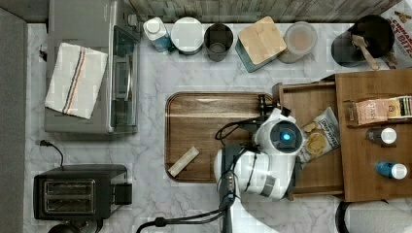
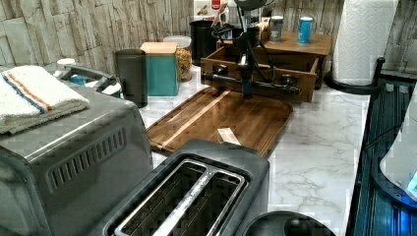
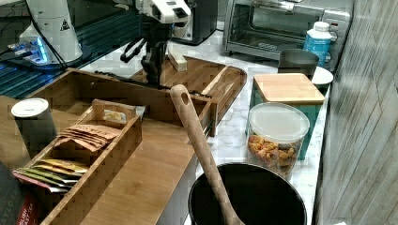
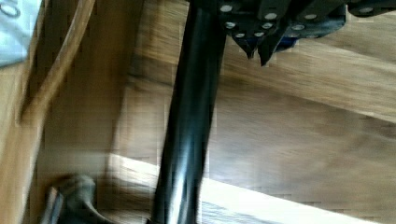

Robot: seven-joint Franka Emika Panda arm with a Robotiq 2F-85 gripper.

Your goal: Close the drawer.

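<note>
- Drawer (image 1: pixel 311 97): open, pulled well out of the cabinet (image 1: pixel 369 165) toward 9 o'clock in the top view. Its front panel overlaps the 3 o'clock edge of the walnut tray (image 1: pixel 204 121).
- A snack bag (image 1: pixel 318 138) lies on the drawer floor, low enough that it should not catch.
- The handle bar (image 2: pixel 268 86) is dark and runs across the front panel on 2 posts.
- Gripper (image 2: pixel 246 90): it hangs straight down at the bar, about mid-span in the left view. In the right view the gripper (image 3: pixel 153 75) sits on the tray side of the front panel.
- In the wrist view the fingertips (image 4: pixel 250 46) are drawn together with nothing between them. The bar (image 4: pixel 189 116) runs just beside them, not within them.
- Step in hand, my reading: lined up to push. The closed fingers are set beside the handle, and the drawer is not yet driven in.
- Next move calls for a level shove toward 3 o'clock in the top view, square to the panel. The height should be held so the tips bear on the bar or panel and do not ride over it.
- Risk: an off-centre push could rack the drawer in its slot.
- The wood block (image 1: pixel 183 161) on the tray lies well apart, at 7 o'clock from the handle.
</note>
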